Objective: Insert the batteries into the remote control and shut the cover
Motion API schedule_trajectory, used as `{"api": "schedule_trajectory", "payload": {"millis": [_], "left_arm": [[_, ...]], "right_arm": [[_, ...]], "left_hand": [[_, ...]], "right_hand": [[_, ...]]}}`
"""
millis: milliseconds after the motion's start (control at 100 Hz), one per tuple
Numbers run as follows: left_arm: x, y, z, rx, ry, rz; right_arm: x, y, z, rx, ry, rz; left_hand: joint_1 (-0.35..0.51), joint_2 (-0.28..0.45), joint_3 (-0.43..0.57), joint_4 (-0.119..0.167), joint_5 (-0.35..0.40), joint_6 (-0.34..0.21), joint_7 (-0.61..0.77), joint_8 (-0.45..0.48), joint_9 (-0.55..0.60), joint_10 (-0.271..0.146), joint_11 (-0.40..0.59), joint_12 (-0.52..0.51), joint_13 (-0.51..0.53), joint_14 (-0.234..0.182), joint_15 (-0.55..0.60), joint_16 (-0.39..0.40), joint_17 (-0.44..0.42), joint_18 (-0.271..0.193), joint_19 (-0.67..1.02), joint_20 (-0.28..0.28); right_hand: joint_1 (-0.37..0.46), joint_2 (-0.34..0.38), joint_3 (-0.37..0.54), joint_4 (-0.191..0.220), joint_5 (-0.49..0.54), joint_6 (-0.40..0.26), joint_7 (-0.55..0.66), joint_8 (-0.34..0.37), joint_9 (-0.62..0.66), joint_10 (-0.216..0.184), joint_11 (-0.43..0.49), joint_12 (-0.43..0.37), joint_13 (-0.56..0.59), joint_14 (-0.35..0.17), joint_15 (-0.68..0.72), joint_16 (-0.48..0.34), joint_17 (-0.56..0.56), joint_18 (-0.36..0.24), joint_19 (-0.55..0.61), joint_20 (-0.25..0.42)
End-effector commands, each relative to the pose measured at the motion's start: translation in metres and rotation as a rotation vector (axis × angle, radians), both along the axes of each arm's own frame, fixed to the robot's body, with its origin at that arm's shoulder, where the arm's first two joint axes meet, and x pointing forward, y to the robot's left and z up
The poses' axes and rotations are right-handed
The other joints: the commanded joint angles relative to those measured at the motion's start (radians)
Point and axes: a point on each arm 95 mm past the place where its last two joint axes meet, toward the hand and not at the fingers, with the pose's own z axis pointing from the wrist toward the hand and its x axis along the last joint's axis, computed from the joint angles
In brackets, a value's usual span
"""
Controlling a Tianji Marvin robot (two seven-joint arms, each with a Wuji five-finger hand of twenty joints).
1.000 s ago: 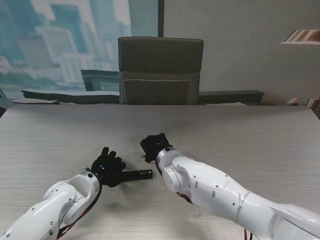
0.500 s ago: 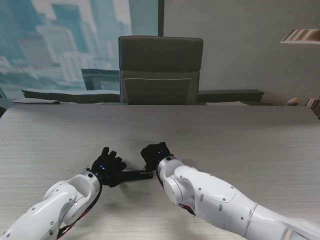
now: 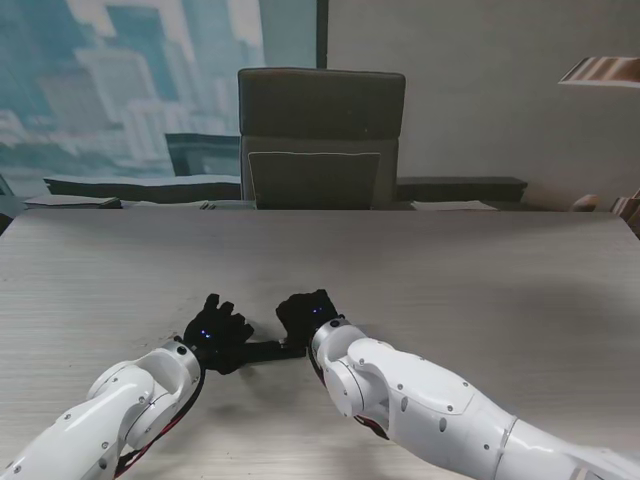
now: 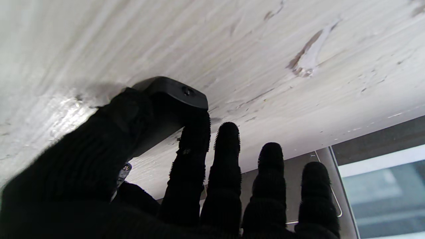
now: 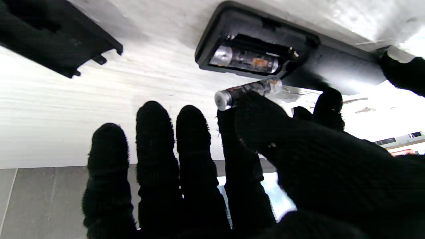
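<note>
The second battery [image 5: 247,92] is pinched between thumb and forefinger of the right robot hand [image 5: 232,159] and is held just beside the open battery compartment [image 5: 255,49] of the remote control [image 3: 268,349], in which one battery [image 5: 245,59] is already seated. Because only a small part of the loose cell is gripped, it could be rolled out of the pinch and dropped onto the bench [image 3: 450,270] if it is pressed against the compartment rim at an angle. It could also be jammed against the seated cell or against the spring contact, and whether its polarity suits the free slot cannot be told. The remote could be pushed along the bench if the bracing grip slips. The left robot hand [image 3: 215,333] is closed on the left end of the remote, thumb and forefinger clamped on its sides, the other three fingers spread and free. The right robot hand is lowered palm down over the right end of the remote, its three outer fingers extended. The detached cover [image 5: 56,36] is seen lying apart on the bench in the right wrist view.
</note>
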Motion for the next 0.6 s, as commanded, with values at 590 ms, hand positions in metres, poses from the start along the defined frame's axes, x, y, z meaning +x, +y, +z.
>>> {"api": "schedule_trajectory", "payload": {"millis": [590], "left_arm": [[-0.009, 0.004, -0.019, 0.025, 0.065, 0.012]], "right_arm": [[-0.012, 0.010, -0.015, -0.006, 0.081, 0.031]], "left_hand": [[0.120, 0.037, 0.064, 0.068, 0.108, -0.174, 0.111, 0.042, -0.010, -0.017, -0.003, 0.009, 0.002, -0.003, -0.003, -0.011, -0.006, 0.014, 0.007, -0.015]], "right_hand": [[0.038, -0.004, 0.052, 0.000, 0.020, 0.005, 0.003, 0.022, 0.009, 0.030, 0.019, -0.011, 0.022, 0.015, 0.025, 0.001, -0.009, 0.033, 0.003, 0.006]]}}
